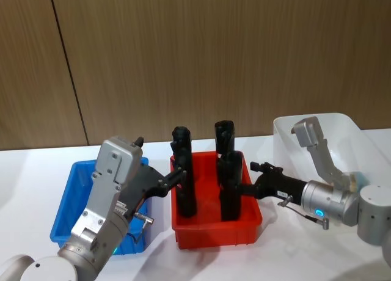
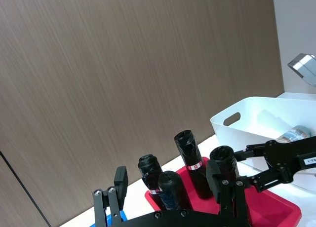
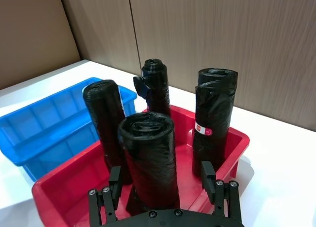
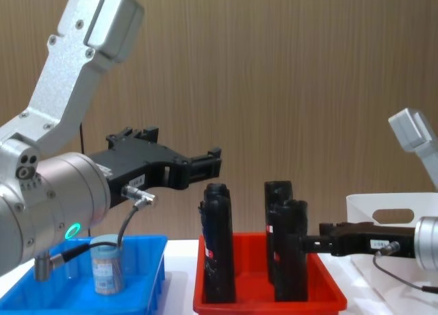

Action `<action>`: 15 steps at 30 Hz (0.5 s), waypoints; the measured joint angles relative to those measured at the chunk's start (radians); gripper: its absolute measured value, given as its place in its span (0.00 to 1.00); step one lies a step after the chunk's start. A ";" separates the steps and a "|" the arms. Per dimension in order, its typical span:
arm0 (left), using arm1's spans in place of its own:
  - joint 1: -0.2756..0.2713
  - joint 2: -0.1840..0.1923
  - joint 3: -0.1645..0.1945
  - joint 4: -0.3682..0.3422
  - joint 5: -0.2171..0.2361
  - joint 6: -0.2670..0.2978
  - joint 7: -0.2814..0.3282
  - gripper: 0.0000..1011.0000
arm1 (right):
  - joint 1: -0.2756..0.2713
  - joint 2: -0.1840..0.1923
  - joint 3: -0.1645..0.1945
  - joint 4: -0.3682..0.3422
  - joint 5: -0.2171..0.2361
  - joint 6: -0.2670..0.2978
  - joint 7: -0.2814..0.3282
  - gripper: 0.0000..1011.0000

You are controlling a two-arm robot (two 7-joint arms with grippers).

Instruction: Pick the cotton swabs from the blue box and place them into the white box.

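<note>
Blue box (image 4: pixel 147 250): at your left on the white worktop (image 1: pixel 36 171). You have one jar of cotton swabs (image 4: pixel 107 267) standing upright in it, seen from the chest camera; the left arm blocks most of the box from the head camera, so you cannot tell whether more jars lie behind it.

White box (image 2: pixel 247 119): at your right. In the left wrist view one jar (image 2: pixel 296 133) lies on its side inside, so judge one swab jar delivered.

Red tray (image 1: pixel 214 229): between the two boxes, holding four upright black rolls (image 3: pixel 150 158). Not part of your task; leave them.

Left hand (image 4: pixel 198 166): empty, fingers spread apart, raised above the gap between the blue box and the red tray, pointing toward the tray. It is clear of the jar below.

Right hand (image 1: pixel 250 178): empty, fingers parted, reaching from the white box side over the red tray's right edge, close to the nearest black roll. You cannot tell whether it touches it.

Progress, as a judgement: partly done. One jar is in the white box, at least one remains in the blue box, and neither hand carries anything. What is left is to grip the remaining jar and carry it across, past the tall rolls.
</note>
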 joint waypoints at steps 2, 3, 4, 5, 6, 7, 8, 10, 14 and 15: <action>0.000 0.000 0.000 0.000 0.000 0.000 0.000 0.99 | 0.018 -0.006 -0.001 0.030 -0.001 -0.011 0.002 0.99; 0.000 0.000 0.000 0.000 0.000 0.000 0.000 0.99 | 0.025 -0.008 -0.002 0.043 -0.001 -0.014 0.003 0.99; 0.000 0.000 0.000 0.000 0.000 0.000 0.000 0.99 | 0.038 -0.012 -0.003 0.063 -0.003 -0.021 0.004 0.99; 0.000 0.000 0.000 0.000 0.000 0.000 0.000 0.99 | 0.038 -0.012 -0.003 0.063 -0.003 -0.021 0.004 0.99; 0.000 0.000 0.000 0.000 0.000 0.000 0.000 0.99 | 0.049 -0.016 -0.004 0.082 -0.004 -0.029 0.006 0.99; 0.000 0.000 0.000 0.000 0.000 0.000 0.000 0.99 | 0.055 -0.018 -0.004 0.092 -0.005 -0.032 0.007 0.99; 0.000 0.000 0.000 0.000 0.000 0.000 0.000 0.99 | 0.064 -0.021 -0.005 0.103 -0.006 -0.036 0.008 0.99; 0.000 0.000 0.000 0.000 0.000 0.000 0.000 0.99 | 0.081 -0.027 -0.006 0.135 -0.007 -0.048 0.009 0.99; 0.000 0.000 0.000 0.000 0.000 0.000 0.000 0.99 | 0.112 -0.037 -0.008 0.186 -0.007 -0.066 0.015 0.99; 0.000 0.000 0.000 0.000 0.000 0.000 0.000 0.99 | 0.120 -0.040 -0.009 0.203 -0.007 -0.073 0.018 0.99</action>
